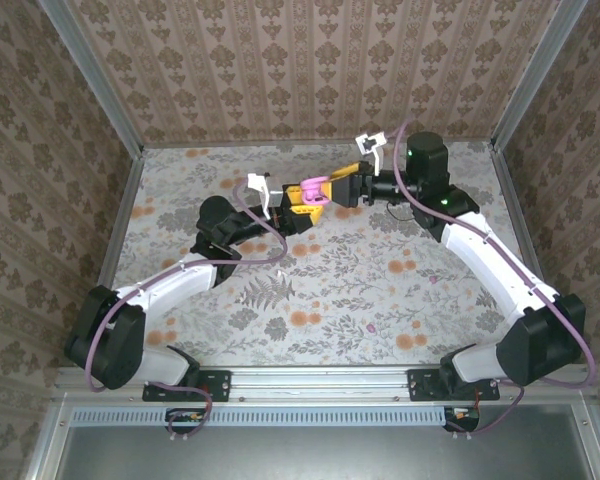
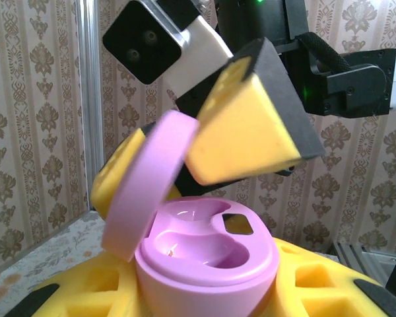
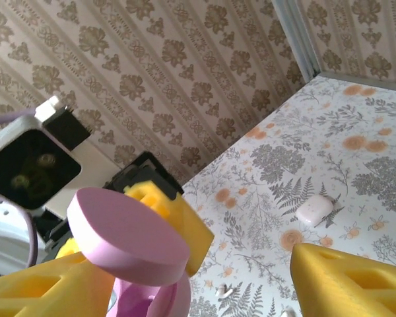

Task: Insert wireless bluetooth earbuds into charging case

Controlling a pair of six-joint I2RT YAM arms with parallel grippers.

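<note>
The pink charging case is raised above the table, and my left gripper is shut on its body between yellow fingers. Its lid stands hinged open and both wells look empty. My right gripper is open around the lid, with one yellow finger lying against the lid's edge and the other finger well clear. In the top view the two grippers meet at the case. Two tiny white earbuds lie on the table below.
A small white rounded-square object lies on the floral tabletop beyond the earbuds. Patterned walls with metal posts close in the back and both sides. Two tiny pink specks lie nearer the front.
</note>
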